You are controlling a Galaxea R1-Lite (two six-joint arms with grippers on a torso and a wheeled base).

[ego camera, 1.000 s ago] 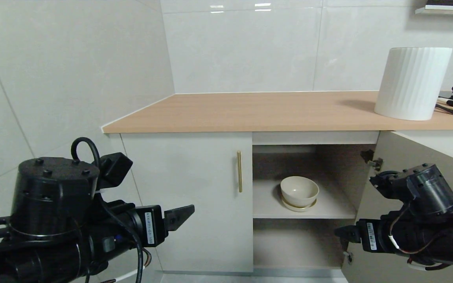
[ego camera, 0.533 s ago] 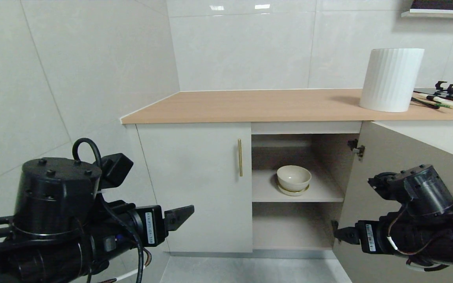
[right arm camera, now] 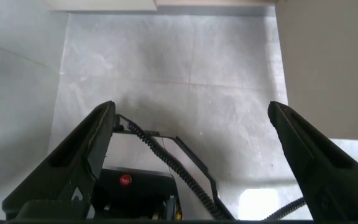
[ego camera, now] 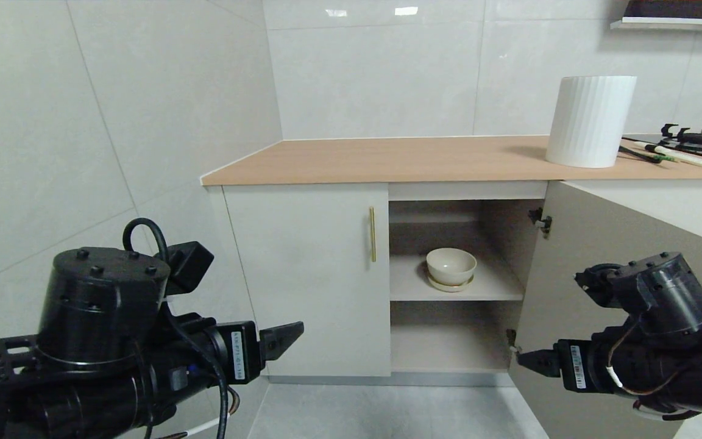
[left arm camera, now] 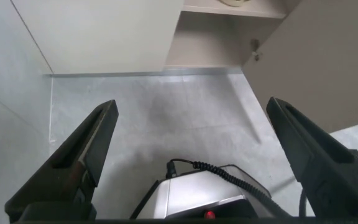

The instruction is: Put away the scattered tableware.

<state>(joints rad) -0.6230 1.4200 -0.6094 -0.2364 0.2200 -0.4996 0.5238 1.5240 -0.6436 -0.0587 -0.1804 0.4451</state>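
A cream bowl (ego camera: pixel 451 266) rests on a matching saucer (ego camera: pixel 448 284) on the middle shelf (ego camera: pixel 491 286) of the open cabinet. My left gripper (ego camera: pixel 283 340) hangs low at the left, in front of the shut cabinet door, open and empty; its fingers (left arm camera: pixel 73 162) stand wide apart over the floor. My right gripper (ego camera: pixel 537 361) hangs low at the right beside the open door (ego camera: pixel 576 268), also open and empty, with its fingers (right arm camera: pixel 319 158) spread above the grey floor.
A ribbed white cylinder (ego camera: pixel 590 120) stands on the wooden counter (ego camera: pixel 387 160), with chopsticks (ego camera: pixel 668 155) and a stove grate (ego camera: pixel 701 137) to its right. The left cabinet door with a brass handle (ego camera: pixel 372 242) is shut. Tiled walls close in behind and to the left.
The whole head view has shifted: the cabinet and counter now look smaller and farther off, so the camera has backed away. Both grippers keep their pose, open and empty.
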